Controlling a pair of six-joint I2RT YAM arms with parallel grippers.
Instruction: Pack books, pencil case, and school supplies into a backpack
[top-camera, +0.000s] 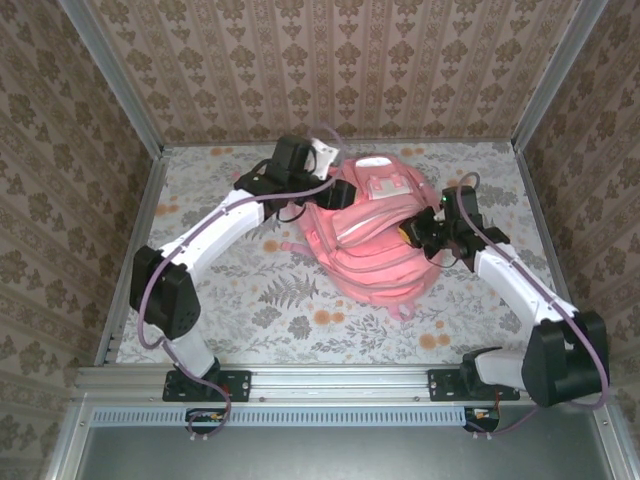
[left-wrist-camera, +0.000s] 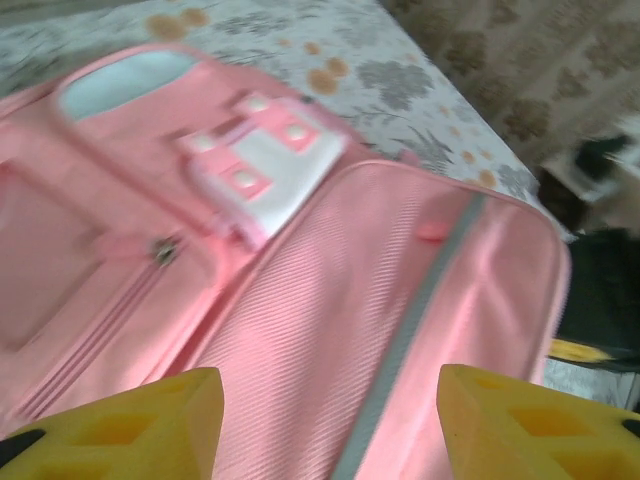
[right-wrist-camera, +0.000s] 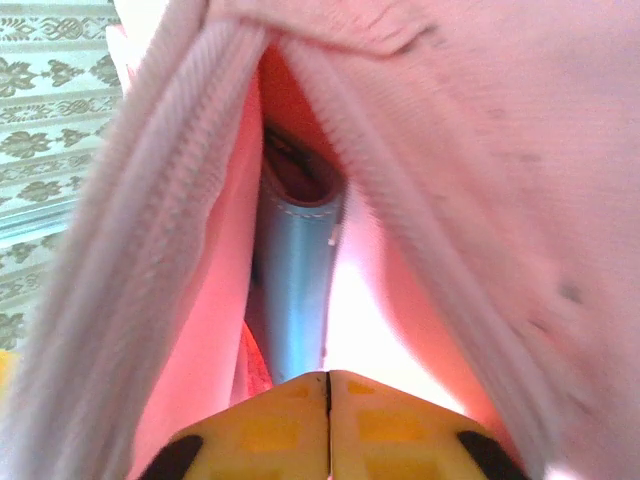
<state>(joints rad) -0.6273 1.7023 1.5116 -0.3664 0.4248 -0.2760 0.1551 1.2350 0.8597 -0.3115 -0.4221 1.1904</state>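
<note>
While the pencil case (right-wrist-camera: 295, 280) is lying just ahead of my shut right tool (right-wrist-camera: 328, 380), my left tool (left-wrist-camera: 330, 420) is gaping empty; the backpack (top-camera: 370, 250) probably needs zipping next.

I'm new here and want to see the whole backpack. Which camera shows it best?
The top view: the whole backpack shows, outline and all. The left wrist view gives a blurred close-up of its front; the right wrist view looks into its open zip.
</note>
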